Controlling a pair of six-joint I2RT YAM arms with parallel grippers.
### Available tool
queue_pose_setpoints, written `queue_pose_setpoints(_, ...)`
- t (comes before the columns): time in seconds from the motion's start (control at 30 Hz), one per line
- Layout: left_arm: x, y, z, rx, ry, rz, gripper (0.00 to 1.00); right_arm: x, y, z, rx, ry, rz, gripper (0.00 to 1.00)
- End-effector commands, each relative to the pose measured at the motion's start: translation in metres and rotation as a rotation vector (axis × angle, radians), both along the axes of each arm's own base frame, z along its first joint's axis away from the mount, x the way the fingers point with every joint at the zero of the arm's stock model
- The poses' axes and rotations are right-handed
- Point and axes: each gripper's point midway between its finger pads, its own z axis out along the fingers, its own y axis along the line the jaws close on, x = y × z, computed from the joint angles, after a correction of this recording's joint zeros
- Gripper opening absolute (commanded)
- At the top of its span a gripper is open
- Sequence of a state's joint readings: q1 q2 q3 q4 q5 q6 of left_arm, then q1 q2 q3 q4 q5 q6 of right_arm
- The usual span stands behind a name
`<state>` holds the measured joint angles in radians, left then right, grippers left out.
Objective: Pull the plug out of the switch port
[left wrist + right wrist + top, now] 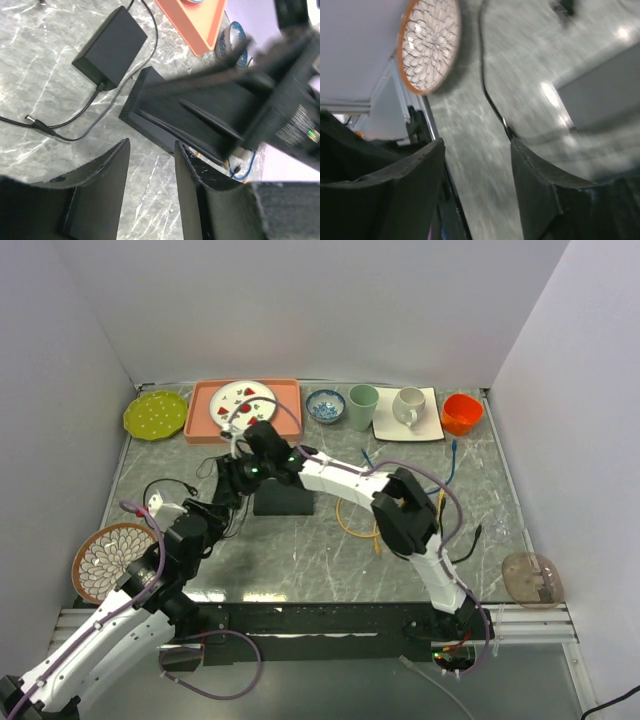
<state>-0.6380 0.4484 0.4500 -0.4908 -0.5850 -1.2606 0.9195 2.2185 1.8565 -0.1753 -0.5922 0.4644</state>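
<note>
At the left edge of the surface (330,570), a round patterned plate (108,560) is seen. A small black adapter block (110,45) is laid on the surface beyond the left tool, and its thin lead (40,125) is trailed off to the left. The left tool (150,165) is held well above the surface with its fingers spread apart, and nothing is held between them. The switch (283,502) is laid flat near the middle of the surface, just ahead of the left tool. In the top view it is partly covered by the right arm (345,478), which is stretched across it from the right. The right tool (477,165) is also spread and empty, and is pointed toward the patterned plate; its wrist view is blurred. A blue cable (247,167) is seen at the far end of the switch. Whether it is seated in a port cannot be told. A yellow cable (352,522) is laid just right of the switch.
</note>
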Motion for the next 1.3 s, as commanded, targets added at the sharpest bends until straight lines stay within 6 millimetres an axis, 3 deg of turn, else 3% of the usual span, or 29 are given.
queue_pose_setpoints(0.0,0.005,0.004,0.023,-0.026,-0.057,0.034,0.48,0.045,-0.054,0.084,0.114,-0.116,-0.214,0.66)
queue_pose_setpoints(0.03,0.006,0.001,0.022,-0.03,-0.058,0.023,0.48,0.054,-0.066,0.088,0.106,-0.134,-0.272,0.67)
queue_pose_setpoints(0.07,0.009,-0.002,0.025,-0.031,-0.073,0.012,0.48,0.061,-0.083,0.11,0.123,-0.169,-0.325,0.67)
queue_pose_setpoints(0.13,0.012,-0.013,0.025,-0.039,-0.073,-0.033,0.48,0.076,-0.115,0.098,0.045,-0.215,-0.468,0.67)
queue_pose_setpoints(0.17,0.02,-0.023,0.028,-0.027,-0.093,-0.068,0.48,0.077,-0.132,0.113,0.045,-0.258,-0.522,0.67)
queue_pose_setpoints(0.2,0.023,-0.03,0.025,-0.016,-0.084,-0.095,0.48,0.079,-0.15,0.092,-0.008,-0.25,-0.562,0.67)
queue_pose_setpoints(0.23,0.026,-0.041,0.026,-0.022,-0.077,-0.134,0.47,0.08,-0.159,0.085,-0.024,-0.251,-0.585,0.65)
queue_pose_setpoints(0.27,0.033,-0.05,0.011,0.012,-0.022,-0.152,0.46,0.081,-0.17,0.081,-0.039,-0.245,-0.61,0.63)
queue_pose_setpoints(0.3,0.037,-0.055,0.004,0.025,0.009,-0.162,0.43,0.08,-0.181,0.06,-0.086,-0.219,-0.625,0.6)
queue_pose_setpoints(0.33,0.044,-0.061,0.007,0.032,0.022,-0.167,0.42,0.078,-0.19,0.045,-0.131,-0.194,-0.644,0.52)
queue_pose_setpoints(0.37,0.051,-0.066,-0.012,0.062,0.091,-0.16,0.39,0.08,-0.197,0.036,-0.158,-0.18,-0.675,0.47)
queue_pose_setpoints(0.4,0.056,-0.068,-0.015,0.069,0.104,-0.151,0.34,0.074,-0.205,0.017,-0.196,-0.155,-0.684,0.4)
queue_pose_setpoints(0.43,0.062,-0.069,-0.013,0.076,0.104,-0.142,0.33,0.073,-0.211,0.008,-0.21,-0.146,-0.699,0.23)
queue_pose_setpoints(0.47,0.066,-0.067,-0.026,0.08,0.149,-0.107,0.31,0.073,-0.213,0.007,-0.197,-0.147,-0.714,0.16)
queue_pose_setpoints(0.5,0.074,-0.065,-0.025,0.065,0.144,-0.087,0.24,0.069,-0.223,-0.009,-0.235,-0.137,-0.736,0.1)
queue_pose_setpoints(0.53,0.078,-0.066,-0.025,0.064,0.139,-0.083,0.22,0.069,-0.226,-0.012,-0.245,-0.135,-0.75,0.0)
queue_pose_setpoints(0.57,0.083,-0.064,-0.034,0.073,0.16,-0.067,0.19,0.071,-0.232,-0.017,-0.261,-0.135,-0.774,0.0)
queue_pose_setpoints(0.63,0.097,-0.058,-0.032,0.077,0.169,-0.045,0.08,0.071,-0.24,-0.029,-0.303,-0.129,-0.792,0.0)
queue_pose_setpoints(0.67,0.101,-0.055,-0.043,0.109,0.21,-0.032,0.05,0.075,-0.244,-0.033,-0.32,-0.118,-0.808,0.0)
queue_pose_setpoints(0.7,0.11,-0.05,-0.038,0.117,0.213,-0.009,0.01,0.075,-0.248,-0.039,-0.345,-0.108,-0.816,0.0)
queue_pose_setpoints(0.9,0.126,-0.035,-0.062,0.149,0.27,0.017,0.01,0.08,-0.262,-0.07,-0.414,-0.056,-0.852,0.0)
queue_pose_setpoints(1.07,0.134,-0.041,-0.101,0.164,0.372,-0.029,0.01,0.084,-0.261,-0.096,-0.458,0.01,-0.849,0.0)
queue_pose_setpoints(1.27,0.138,-0.059,-0.117,0.11,0.372,-0.092,0.01,0.093,-0.259,-0.107,-0.472,0.032,-0.847,0.0)
